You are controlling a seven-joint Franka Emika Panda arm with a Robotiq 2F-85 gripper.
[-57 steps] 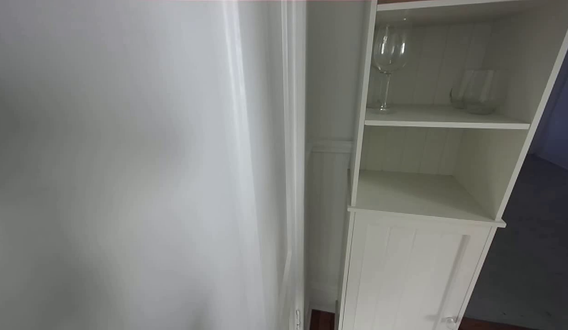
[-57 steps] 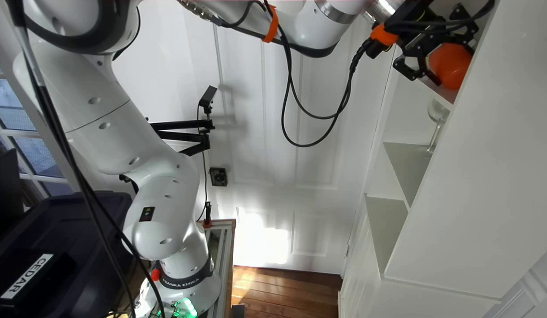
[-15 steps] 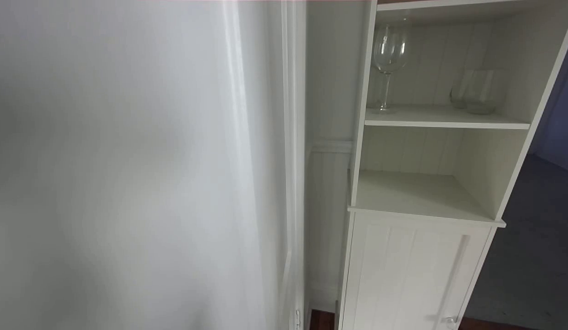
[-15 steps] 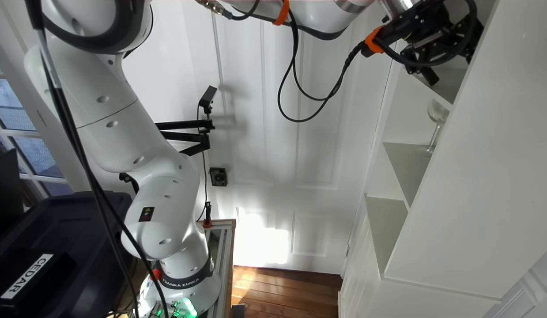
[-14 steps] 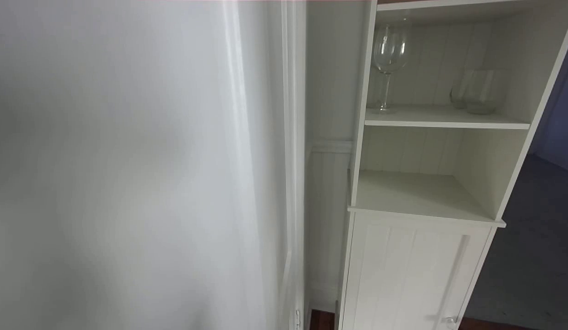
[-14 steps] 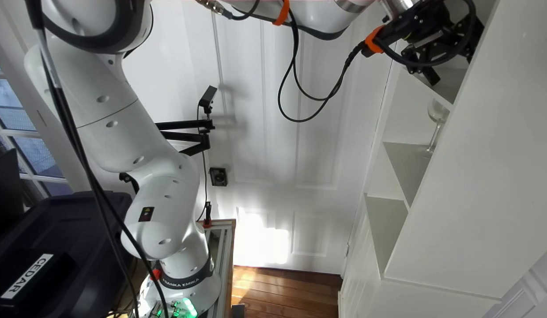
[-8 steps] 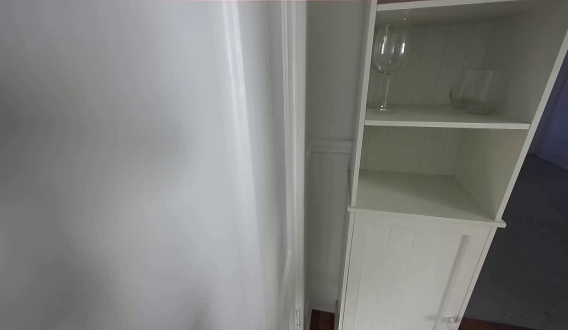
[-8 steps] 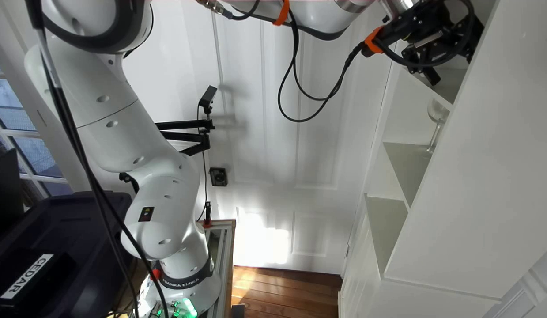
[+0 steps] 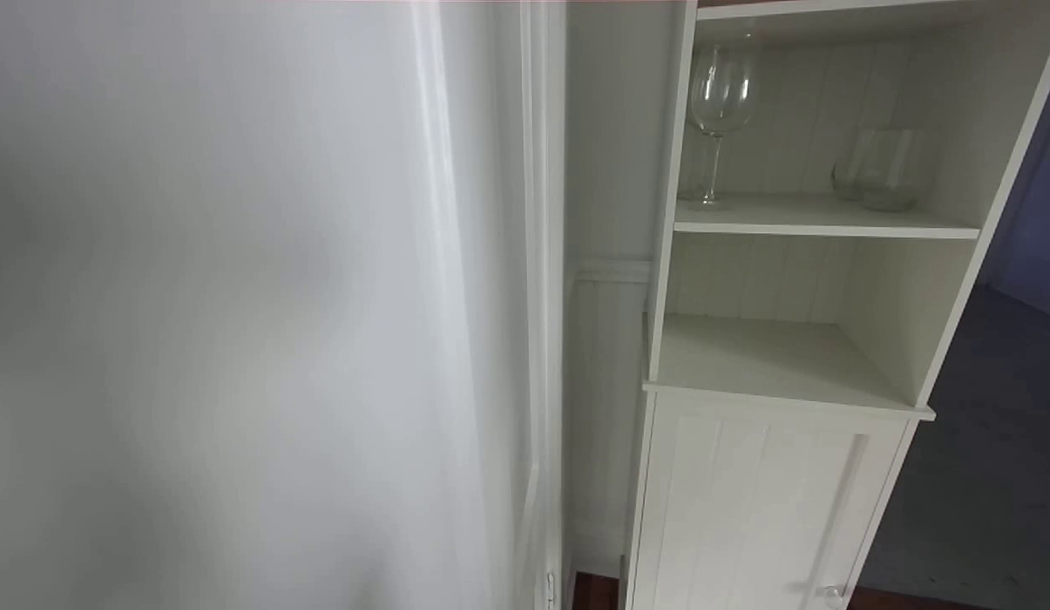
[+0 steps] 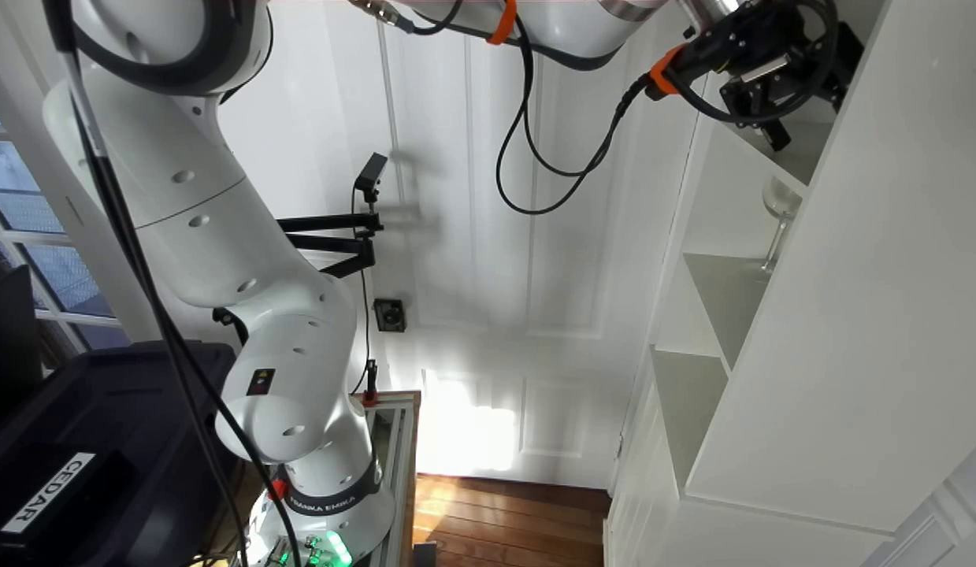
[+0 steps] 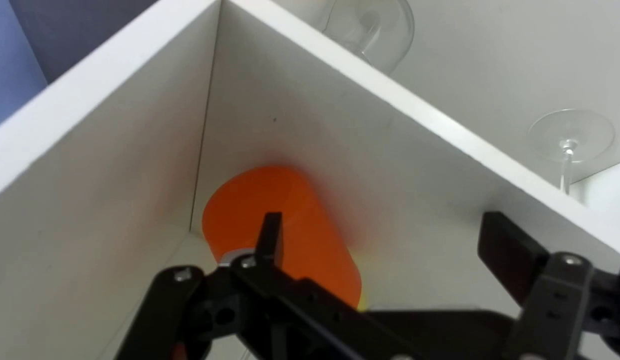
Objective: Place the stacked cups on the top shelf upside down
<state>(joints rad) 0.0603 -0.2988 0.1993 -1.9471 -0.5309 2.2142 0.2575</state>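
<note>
The stacked cups (image 11: pixel 310 235) show in the wrist view as an orange cup with a yellow sliver at one edge. They rest in a back corner of the white top shelf (image 11: pixel 415 200); which way up they are, I cannot tell. My gripper (image 11: pixel 380 235) stands wide open, and nothing is gripped. One black fingertip (image 11: pixel 272 237) overlaps the orange cup in the picture; the opposite one is near the shelf's front edge. In an exterior view the gripper (image 10: pixel 807 110) reaches into the top compartment, partly behind the cabinet's side, and the cups are hidden.
One level lower stand a wine glass (image 9: pixel 722 89) and clear tumblers (image 9: pixel 889 174). The cabinet's side panel (image 10: pixel 850 331) walls in the compartment. A black cable (image 10: pixel 535 209) loops below the wrist. A white door (image 10: pixel 495 276) rises behind the arm.
Almost four seconds ago the gripper was around the orange cup; now the cup is out of its fingers. The arm has shifted right, and the gripper has turned slightly in the last half second.
</note>
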